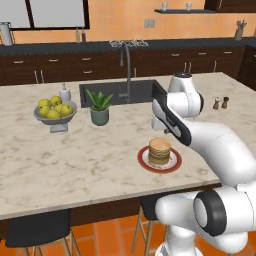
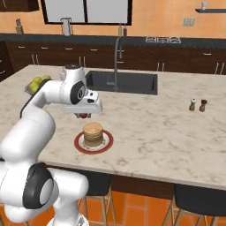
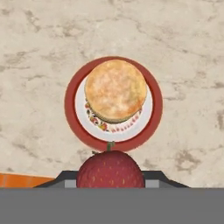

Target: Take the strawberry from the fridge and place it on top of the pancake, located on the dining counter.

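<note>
A stack of tan pancake [image 1: 160, 150] [image 2: 93, 133] [image 3: 115, 90] rests on a white, red-rimmed plate [image 1: 145, 161] [image 2: 78, 144] [image 3: 71, 105] near the front edge of the beige dining counter [image 1: 75, 160] [image 2: 167, 132] [image 3: 183, 52]. My gripper [image 2: 83, 115] [image 3: 110, 175] hovers above the counter just beside and above the stack, shut on the dark red strawberry [image 2: 83, 116] [image 3: 110, 169]. In the hand view the berry sits at the bottom, with the pancake straight ahead of it. The fridge is out of view.
A bowl of yellow-green fruit [image 1: 55, 111] [image 2: 38, 83], a potted plant [image 1: 99, 107] and a white bottle [image 1: 65, 93] stand left of the black sink [image 1: 117, 91] [image 2: 121, 81] with its faucet [image 1: 126, 70] [image 2: 116, 62]. Salt and pepper shakers [image 1: 220, 103] [image 2: 197, 105] stand to the right. Stools [image 1: 37, 230] [image 2: 198, 198] sit under the counter's front edge.
</note>
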